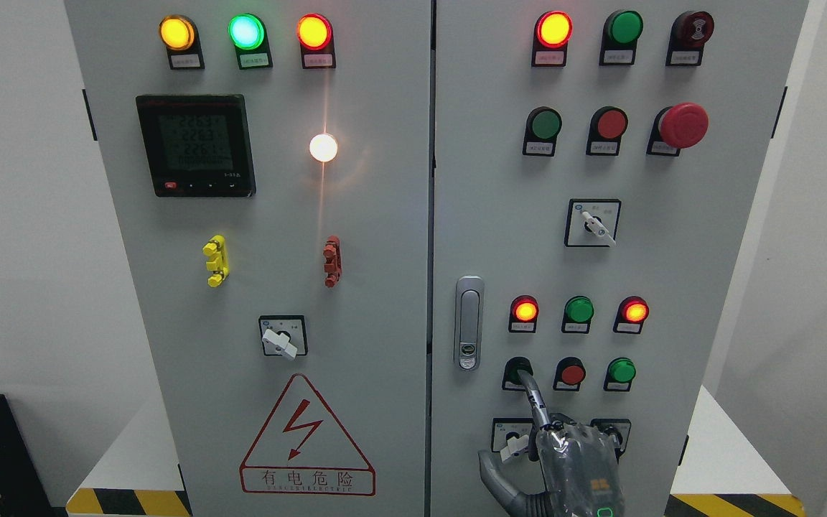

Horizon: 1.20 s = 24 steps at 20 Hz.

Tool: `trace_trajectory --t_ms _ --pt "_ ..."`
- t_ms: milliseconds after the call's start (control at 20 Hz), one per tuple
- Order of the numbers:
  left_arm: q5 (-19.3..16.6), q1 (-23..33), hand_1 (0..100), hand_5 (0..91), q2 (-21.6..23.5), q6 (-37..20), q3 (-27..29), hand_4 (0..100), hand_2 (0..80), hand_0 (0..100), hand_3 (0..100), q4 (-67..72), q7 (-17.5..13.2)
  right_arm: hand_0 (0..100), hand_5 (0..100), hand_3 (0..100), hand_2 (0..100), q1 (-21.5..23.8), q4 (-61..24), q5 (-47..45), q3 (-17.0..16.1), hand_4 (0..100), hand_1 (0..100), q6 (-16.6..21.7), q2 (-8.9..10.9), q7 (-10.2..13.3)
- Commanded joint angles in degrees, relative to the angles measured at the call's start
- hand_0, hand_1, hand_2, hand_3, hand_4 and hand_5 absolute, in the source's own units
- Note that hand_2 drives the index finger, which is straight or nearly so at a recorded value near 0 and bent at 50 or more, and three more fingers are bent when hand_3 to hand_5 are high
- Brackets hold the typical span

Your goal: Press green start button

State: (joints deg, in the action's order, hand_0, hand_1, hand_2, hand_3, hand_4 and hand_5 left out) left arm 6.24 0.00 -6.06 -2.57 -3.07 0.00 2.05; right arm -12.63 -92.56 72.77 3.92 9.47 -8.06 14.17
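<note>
Bright even light, white lamp [323, 147] flaring, sharp focus

White walls [19, 237], hazard-striped floor edge [130, 501]

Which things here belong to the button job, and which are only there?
In the job:
right hand
its finger
green button under the fingertip

Only there:
red button
emergency stop
door handle
meter
warning sign
</note>
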Motion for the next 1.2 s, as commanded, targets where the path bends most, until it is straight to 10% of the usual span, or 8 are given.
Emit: trace_trajectory --t_ms 0,1150 --pt "0.0 -1.3 56 0.0 0.0 0.0 0.0 0 0.0 12 0 -1.6 0.0 31 96 86 0 -0.3 1.5 -0.1 0.1 82 34 -0.2 -0.03 -0.4" --pt "0.0 -1.3 56 0.0 0.0 0.0 0.0 0 0.0 12 0 -1.6 0.0 49 86 81 0 8.2 -13.3 -12.8 -0.7 78 39 5.5 -0.12 -2.4"
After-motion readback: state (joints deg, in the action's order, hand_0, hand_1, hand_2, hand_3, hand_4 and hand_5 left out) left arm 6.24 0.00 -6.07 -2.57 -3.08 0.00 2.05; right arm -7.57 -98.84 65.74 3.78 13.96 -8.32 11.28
